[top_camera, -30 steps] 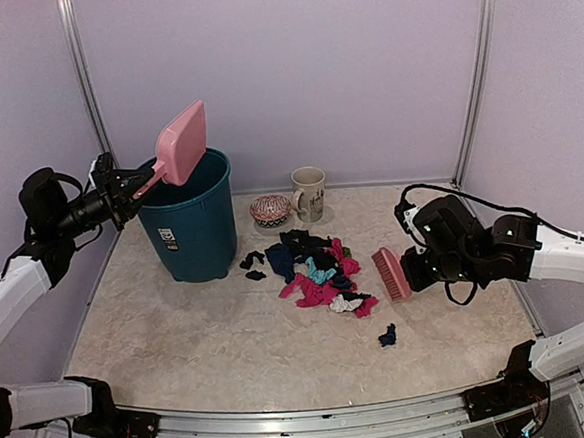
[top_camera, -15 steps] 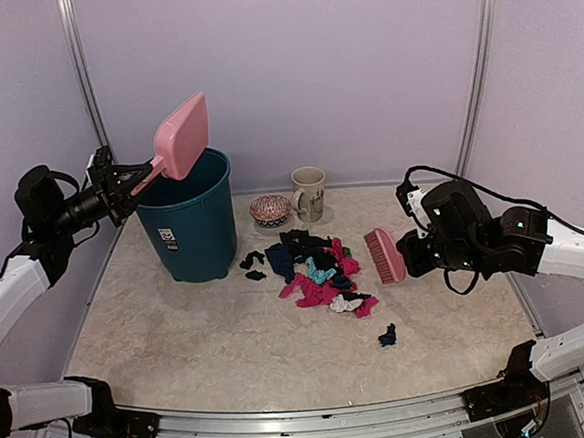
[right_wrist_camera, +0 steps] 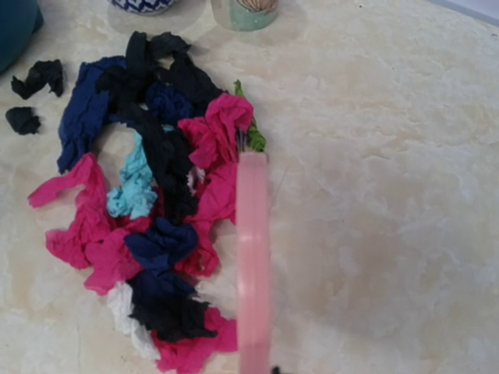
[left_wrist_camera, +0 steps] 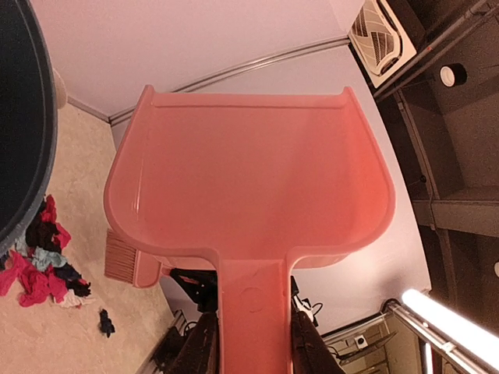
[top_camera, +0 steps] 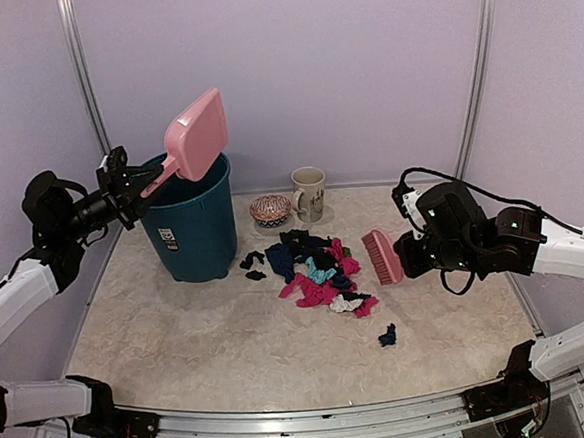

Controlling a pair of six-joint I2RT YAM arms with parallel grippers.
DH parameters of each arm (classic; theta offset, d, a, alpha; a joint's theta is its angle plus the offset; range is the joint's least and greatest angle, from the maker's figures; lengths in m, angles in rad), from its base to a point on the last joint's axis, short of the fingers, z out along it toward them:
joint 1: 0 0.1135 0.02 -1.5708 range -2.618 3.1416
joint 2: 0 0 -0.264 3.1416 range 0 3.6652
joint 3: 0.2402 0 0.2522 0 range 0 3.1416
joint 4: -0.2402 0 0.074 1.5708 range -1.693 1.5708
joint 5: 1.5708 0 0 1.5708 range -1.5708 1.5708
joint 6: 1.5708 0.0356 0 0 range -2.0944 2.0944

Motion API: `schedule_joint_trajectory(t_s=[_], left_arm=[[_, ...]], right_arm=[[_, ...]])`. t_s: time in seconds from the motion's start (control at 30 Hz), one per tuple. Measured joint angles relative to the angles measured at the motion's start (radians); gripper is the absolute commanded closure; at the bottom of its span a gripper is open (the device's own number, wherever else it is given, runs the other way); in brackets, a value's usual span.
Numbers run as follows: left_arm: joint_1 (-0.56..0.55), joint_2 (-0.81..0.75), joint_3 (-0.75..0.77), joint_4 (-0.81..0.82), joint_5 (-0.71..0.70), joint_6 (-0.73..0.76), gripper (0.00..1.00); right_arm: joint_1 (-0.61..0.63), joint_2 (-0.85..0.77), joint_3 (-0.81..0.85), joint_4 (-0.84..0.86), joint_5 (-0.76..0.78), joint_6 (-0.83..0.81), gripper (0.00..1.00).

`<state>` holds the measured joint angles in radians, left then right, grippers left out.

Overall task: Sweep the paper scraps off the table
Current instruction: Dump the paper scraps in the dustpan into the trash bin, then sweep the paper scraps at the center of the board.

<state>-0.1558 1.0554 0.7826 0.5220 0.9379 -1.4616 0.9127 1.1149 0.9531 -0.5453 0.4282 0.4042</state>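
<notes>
Left gripper point(left_wrist_camera: 249, 347) clamps the dustpan point(left_wrist_camera: 249, 179) handle; the top and left wrist views show the right gripper point(top_camera: 407, 253) holding the brush point(top_camera: 383, 256)

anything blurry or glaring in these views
Right wrist: the pink brush close to the lens is a soft blur, the paper scraps sharp. Left wrist: the dustpan is crisp, a light strip glares bottom right. Top external: even light, soft shadows.

Robot lab cell, lilac panel walls point(top_camera: 342, 75), metal frame posts point(top_camera: 476, 76), ceiling strip light point(left_wrist_camera: 456, 331)
</notes>
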Motion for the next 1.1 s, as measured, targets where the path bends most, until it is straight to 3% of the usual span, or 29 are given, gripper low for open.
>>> schedule_joint_trajectory(t_s=[0.1,0.3,0.6,1.1], left_arm=[[0.033,-0.010,0.029,-0.015,-0.003,0.035,1.00],[0.039,-0.017,0.104,-0.210,-0.031,0.181,1.00],[0.098,-0.075,0.227,-0.447,-0.069,0.412,1.00],[0.110,-0.157,0.319,-0.818,-0.246,0.843,1.00]], right_arm=[[0.000,0.000,0.000,0.018,-0.013,-0.001,1.00],[0.000,-0.026,0.000,0.084,-0.076,-0.007,1.00],[0.000,-0.071,0.000,0.323,-0.211,0.023,1.00],[-0.005,0.218,-0.001,0.692,-0.340,0.235,1.00]])
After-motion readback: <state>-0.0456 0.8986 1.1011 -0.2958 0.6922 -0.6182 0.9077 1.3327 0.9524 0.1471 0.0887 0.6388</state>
